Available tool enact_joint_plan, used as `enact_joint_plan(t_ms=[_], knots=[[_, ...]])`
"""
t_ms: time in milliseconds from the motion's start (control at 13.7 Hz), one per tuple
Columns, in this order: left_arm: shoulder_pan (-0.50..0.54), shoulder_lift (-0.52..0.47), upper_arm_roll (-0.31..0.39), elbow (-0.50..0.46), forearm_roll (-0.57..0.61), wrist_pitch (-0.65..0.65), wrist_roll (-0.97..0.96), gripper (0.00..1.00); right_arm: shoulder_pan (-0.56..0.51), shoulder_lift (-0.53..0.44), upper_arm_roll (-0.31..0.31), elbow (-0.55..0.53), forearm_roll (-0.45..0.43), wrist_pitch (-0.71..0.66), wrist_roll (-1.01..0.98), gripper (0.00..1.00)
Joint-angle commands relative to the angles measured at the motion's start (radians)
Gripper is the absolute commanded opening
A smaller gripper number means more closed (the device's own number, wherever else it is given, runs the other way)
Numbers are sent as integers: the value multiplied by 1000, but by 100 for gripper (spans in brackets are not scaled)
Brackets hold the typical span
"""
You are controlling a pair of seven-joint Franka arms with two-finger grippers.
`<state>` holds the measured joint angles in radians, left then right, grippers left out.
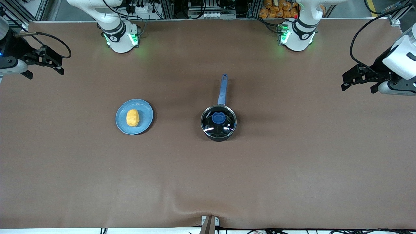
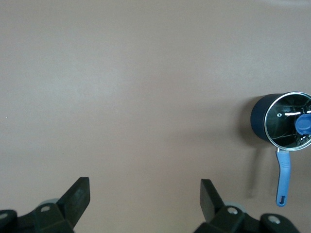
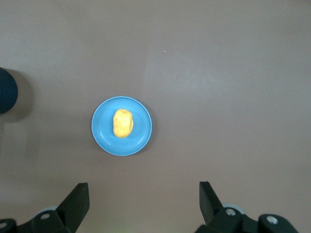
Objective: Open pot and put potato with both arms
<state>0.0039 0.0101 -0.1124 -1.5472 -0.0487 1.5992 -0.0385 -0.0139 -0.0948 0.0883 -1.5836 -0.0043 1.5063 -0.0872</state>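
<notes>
Desk [image 1: 208,182]: broad brown surface carrying every item listed; a slight wrinkle shows at the edge nearest the front camera.

Left arm [image 1: 300,27]: white, jointed, base lit green at the edge of the desk farthest from the front camera. It waits, raised over its own end of the desk.

Right arm [image 1: 113,26]: white, jointed, base lit green likewise. It waits, raised over its own end of the desk.

Left hand [image 1: 349,81]: black, two fingers spread wide, holding nothing. Well apart from the pot. In the left wrist view [image 2: 145,194] both fingertips frame bare desk, the pot off to one side.

Right hand [image 1: 53,63]: black, two fingers spread wide, holding nothing. Well apart from the plate. In the right wrist view [image 3: 144,194] the fingertips frame bare desk near the plate.

Pot [image 1: 218,123]: small, round, black, standing near the middle of the desk. Long blue handle [image 1: 223,89] points toward the arm bases.

Lid [image 1: 224,128]: glass, seated on the pot, closed; blue knob [image 1: 217,117] at its centre.

Plate [image 1: 122,125]: flat, blue, round, toward the right arm's end of the desk, well apart from the pot.

Potato [image 1: 132,117]: small, oval, yellow-orange, lying in the middle of the plate.
</notes>
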Motion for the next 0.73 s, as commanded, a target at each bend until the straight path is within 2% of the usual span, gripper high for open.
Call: enact_joint_plan(t_ms=[0, 659], knots=[[5, -10, -3, -11, 26, 19, 17, 100, -18, -8, 10, 8, -10, -3, 1, 100], [4, -9, -1, -21, 26, 22, 11, 100, -18, -6, 10, 5, -8, -5, 1, 100]])
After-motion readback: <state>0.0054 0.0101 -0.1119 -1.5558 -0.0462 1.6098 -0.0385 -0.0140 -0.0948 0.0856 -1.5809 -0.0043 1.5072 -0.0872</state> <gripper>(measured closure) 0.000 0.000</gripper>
